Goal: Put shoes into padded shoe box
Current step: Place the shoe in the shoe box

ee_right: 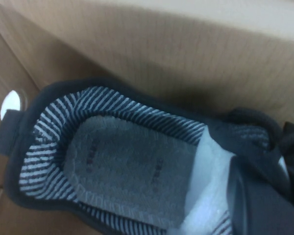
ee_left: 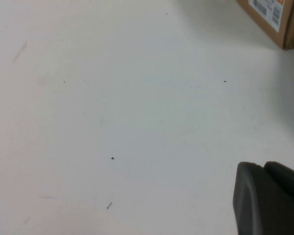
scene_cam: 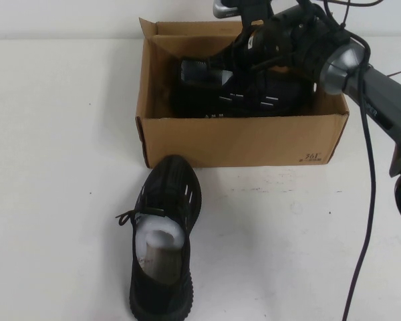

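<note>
Right gripper (scene_cam: 248,50): jaw state cannot be told; it is down inside the box (scene_cam: 240,142) over the boxed shoe (scene_cam: 244,93), and only one dark finger (ee_right: 262,205) shows in the right wrist view, against the white paper stuffing (ee_right: 206,196) at the shoe's opening. Whether it grips the shoe cannot be told.

Left gripper (ee_left: 269,198): jaw state likewise cannot be told; only a dark edge of it shows, above bare table (ee_left: 112,122), touching nothing visible, with a corner of the box near.

Boxed shoe: lies lengthwise inside the box, heel with striped lining (ee_right: 54,147) near a side hole (ee_right: 12,103), grey insole (ee_right: 127,166) exposed.

Second shoe (scene_cam: 164,237): stands on the table in front of the box, toe just beside the front wall, heel toward the robot, paper stuffing inside.

Box: open, at the table's far side, dark mark (scene_cam: 311,158) on its front wall.
</note>
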Robot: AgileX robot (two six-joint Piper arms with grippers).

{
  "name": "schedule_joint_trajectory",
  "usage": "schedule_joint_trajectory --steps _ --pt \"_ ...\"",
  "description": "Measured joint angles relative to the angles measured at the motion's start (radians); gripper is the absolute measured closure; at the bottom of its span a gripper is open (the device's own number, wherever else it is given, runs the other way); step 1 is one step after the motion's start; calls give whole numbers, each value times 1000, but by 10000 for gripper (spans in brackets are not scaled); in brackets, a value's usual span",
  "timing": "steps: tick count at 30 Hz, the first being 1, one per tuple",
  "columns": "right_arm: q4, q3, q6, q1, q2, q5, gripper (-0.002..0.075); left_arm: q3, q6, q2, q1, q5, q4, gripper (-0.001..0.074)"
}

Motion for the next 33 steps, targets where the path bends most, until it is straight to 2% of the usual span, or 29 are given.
schedule_joint_trajectory --steps 6,13,16,23,29,31,33 --pt "-2 0 -6 0 0 0 705 0 0 0 0 0 0 739" --pt "-17 0 -6 1 -11 -2 464 0 0 0 0 0 0 739" --pt "-23 0 -6 1 -17 -2 413 0 0 0 0 0 0 739" --pt "-20 0 -6 8 -65 20 414 0 0 0 0 0 0 739" --pt "-23 0 4 31 -160 163 419 0 0 0 0 0 0 739" --pt "-29 0 4 43 -200 235 456 0 0 0 0 0 0 739" --pt "-56 0 4 55 -244 324 523 0 0 0 0 0 0 739"
